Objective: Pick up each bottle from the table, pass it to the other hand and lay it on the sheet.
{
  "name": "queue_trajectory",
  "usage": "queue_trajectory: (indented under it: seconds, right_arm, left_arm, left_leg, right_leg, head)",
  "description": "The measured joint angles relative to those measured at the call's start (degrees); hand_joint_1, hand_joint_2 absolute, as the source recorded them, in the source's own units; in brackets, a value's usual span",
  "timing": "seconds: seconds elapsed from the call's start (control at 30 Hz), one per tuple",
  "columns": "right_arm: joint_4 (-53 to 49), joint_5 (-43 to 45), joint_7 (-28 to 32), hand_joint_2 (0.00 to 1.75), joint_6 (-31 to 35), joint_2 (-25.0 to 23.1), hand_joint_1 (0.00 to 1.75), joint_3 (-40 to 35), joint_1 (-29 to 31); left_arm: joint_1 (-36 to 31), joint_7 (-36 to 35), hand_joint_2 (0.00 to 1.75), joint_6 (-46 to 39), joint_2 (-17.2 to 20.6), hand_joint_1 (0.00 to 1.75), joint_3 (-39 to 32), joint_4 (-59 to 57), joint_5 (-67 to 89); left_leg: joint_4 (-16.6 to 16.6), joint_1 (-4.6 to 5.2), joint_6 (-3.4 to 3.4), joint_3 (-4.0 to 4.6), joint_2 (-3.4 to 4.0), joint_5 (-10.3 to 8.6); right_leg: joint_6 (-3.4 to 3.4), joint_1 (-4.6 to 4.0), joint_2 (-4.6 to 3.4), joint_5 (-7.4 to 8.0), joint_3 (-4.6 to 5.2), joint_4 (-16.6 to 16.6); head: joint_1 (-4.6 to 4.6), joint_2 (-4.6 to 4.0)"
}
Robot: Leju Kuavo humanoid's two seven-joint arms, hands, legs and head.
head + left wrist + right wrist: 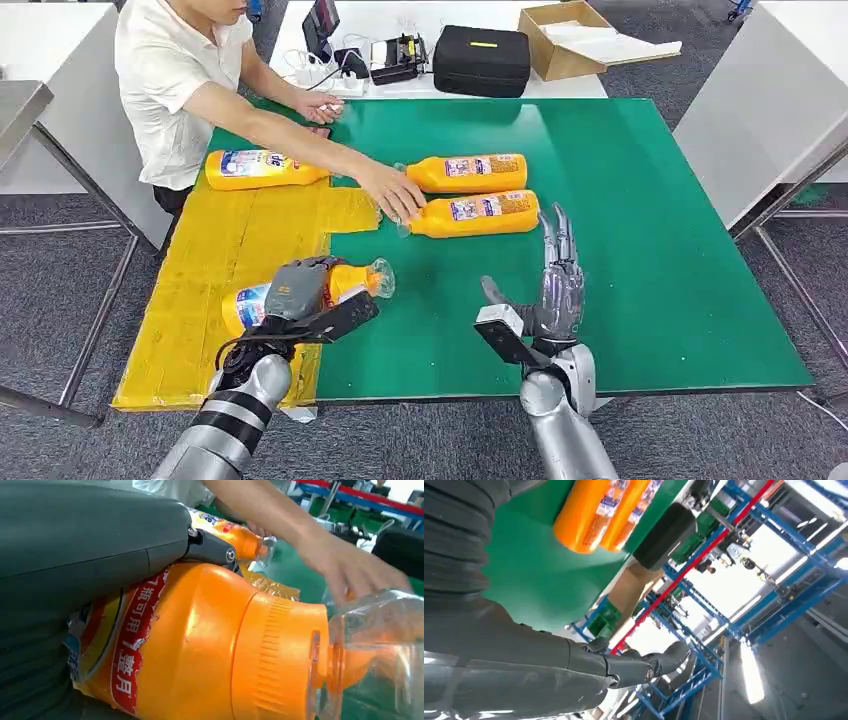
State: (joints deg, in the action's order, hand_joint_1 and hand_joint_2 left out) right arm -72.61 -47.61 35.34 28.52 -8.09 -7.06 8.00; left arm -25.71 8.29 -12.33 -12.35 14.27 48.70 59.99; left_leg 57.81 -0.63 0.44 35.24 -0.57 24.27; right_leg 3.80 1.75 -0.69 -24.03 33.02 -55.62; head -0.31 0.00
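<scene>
Left hand [298, 288] grips your orange plastic bottle [350, 281], long axis across the yellow sheet [200, 300]'s edge; right hand [555, 290] open, empty.

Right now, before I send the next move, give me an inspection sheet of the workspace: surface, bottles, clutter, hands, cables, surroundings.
Surface: green table with a yellow sheet over its left part.
Job's things: four orange bottles, all lying down. One on the sheet's far end; two side by side on the green; one in the left hand over the sheet's edge.
Clutter: nothing seen on the green table.
Hands: left hand grips its bottle; right hand open, fingers raised, empty.
Cables: white leads on the white table behind.
Surroundings: a person's hand reaches to the two bottles' caps; black case and cardboard box behind.
</scene>
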Motion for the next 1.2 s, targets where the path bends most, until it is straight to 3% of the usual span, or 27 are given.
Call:
queue_trajectory:
  seconds: [0.03, 0.07, 0.13, 0.3, 0.83, 1.0, 1.2]
  right_arm:
    - [0.1, 0.2, 0.1, 1.75, -0.1, -0.1, 0.0, 0.0, 0.0]
    - [0.3, 0.5, 0.2, 1.75, -0.1, -0.1, 0.0, 0.0, 0.1]
    - [0.5, 0.9, 0.4, 1.75, -0.7, -0.3, 0.0, 0.0, 0.2]
    - [1.5, 1.8, 1.1, 1.75, -1.9, -0.3, 0.0, 0.0, 0.5]
    - [4.9, 4.8, 3.3, 1.75, -4.0, -0.4, 0.0, 0.5, 2.1]
    - [5.3, 4.9, 3.5, 1.75, -4.1, -0.4, 0.0, 0.9, 2.1]
    - [4.6, 4.8, 3.5, 1.75, -4.6, -0.3, 0.0, 1.3, 1.0]
  left_arm:
    - [-0.5, -0.4, 1.75, 0.1, 0.0, 1.13, 0.0, -0.9, 0.8]
    - [-1.1, -1.1, 1.75, 0.4, 0.0, 0.3, 0.0, -2.0, 2.0]
    - [-2.0, -2.3, 1.75, 0.7, 0.0, 0.0, 0.1, -3.8, 3.9]
    - [-4.3, -6.0, 1.75, 3.1, 0.3, 0.0, 1.0, -9.9, 8.6]
    - [-9.5, -5.9, 1.75, 7.7, 0.5, 0.0, 1.0, -18.3, 7.8]
    - [-8.5, -2.1, 1.75, 3.5, 0.5, 0.0, 1.0, -17.6, 6.4]
    - [-1.3, 3.5, 1.75, -0.6, 0.0, 0.0, 1.0, -5.8, 1.3]
  left_leg:
    - [0.0, 0.0, 0.0, -0.01, 0.0, 0.0]
    - [0.0, 0.0, 0.0, -0.02, 0.0, -0.02]
    - [0.0, 0.0, 0.0, -0.05, 0.0, -0.02]
    - [0.0, 0.0, 0.0, -0.05, 0.01, -0.03]
    - [0.0, 0.0, 0.07, -0.13, -0.3, -0.16]
    - [0.0, 0.0, 0.06, -0.12, -0.34, -0.18]
    - [0.0, 0.02, 0.07, 0.02, -0.34, -0.17]
  right_leg:
    - [0.0, 0.0, 0.0, 0.0, -0.01, 0.0]
    - [0.0, 0.0, 0.0, 0.0, -0.03, 0.0]
    - [0.0, 0.0, 0.0, 0.01, -0.05, 0.0]
    - [0.0, 0.0, -0.01, 0.01, -0.05, 0.0]
    - [0.04, 0.0, 0.24, 0.05, -0.24, 0.0]
    - [0.04, 0.01, 0.34, 0.04, -0.24, 0.0]
    - [0.04, 0.04, 0.34, 0.04, -0.09, 0.0]
  head:
    - [0.0, 0.0]
    - [0.0, 0.0]
    - [0.0, 0.0]
    - [0.0, 0.0]
    - [0.0, 0.0]
    - [0.0, 0.0]
    - [0.02, 0.0]
